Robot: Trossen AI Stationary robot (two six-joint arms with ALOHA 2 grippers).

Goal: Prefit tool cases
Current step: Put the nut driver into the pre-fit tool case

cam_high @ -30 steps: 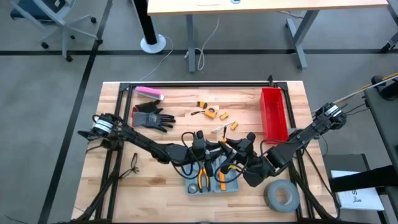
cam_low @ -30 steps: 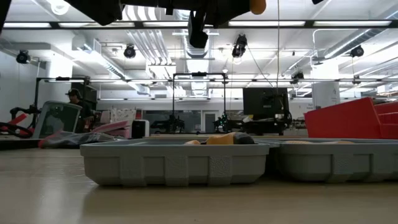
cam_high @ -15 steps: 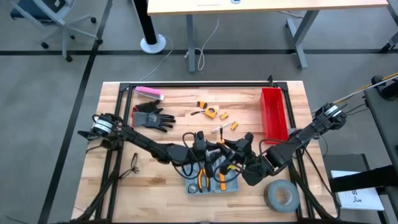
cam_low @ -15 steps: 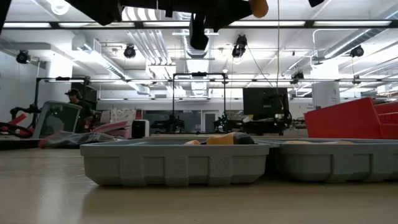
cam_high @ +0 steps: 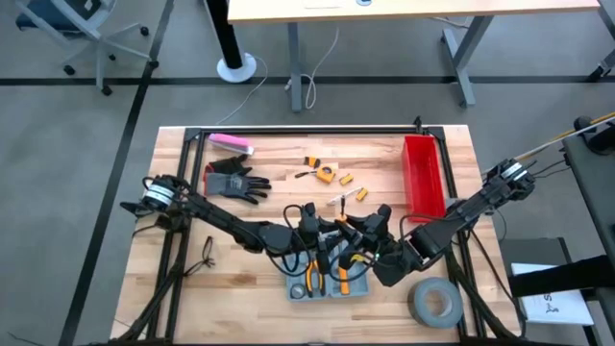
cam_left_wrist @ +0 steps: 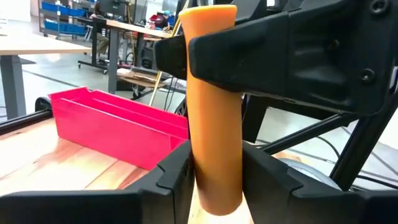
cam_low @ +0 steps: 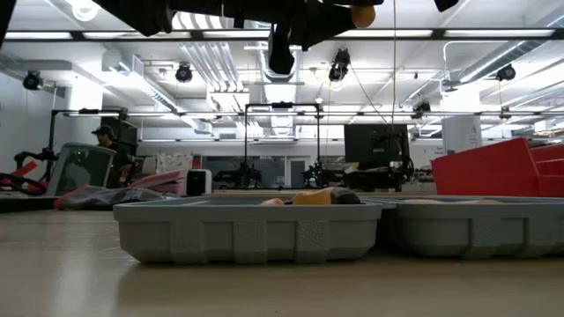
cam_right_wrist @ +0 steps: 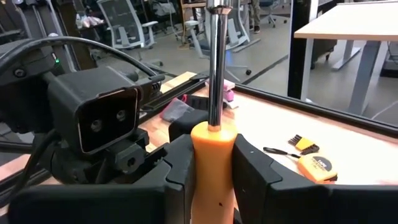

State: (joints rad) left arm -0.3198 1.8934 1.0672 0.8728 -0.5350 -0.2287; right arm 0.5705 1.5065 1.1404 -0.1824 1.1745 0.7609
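While both arms meet over the table's near middle, I see my left gripper (cam_left_wrist: 214,180) and right gripper (cam_right_wrist: 211,165) each pinching one orange-handled screwdriver (cam_right_wrist: 211,146), lifted up, steel shaft showing. Grey-blue tool case (cam_high: 327,277) lies open just below them, pliers inside, between the tape roll (cam_high: 434,301) and the black glove (cam_high: 233,181).

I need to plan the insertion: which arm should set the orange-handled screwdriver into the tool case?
Probably the right. The right gripper clamps the screwdriver at the shaft end of the handle. The left gripper only pinches the handle's far end. Both hover over the open tool case.
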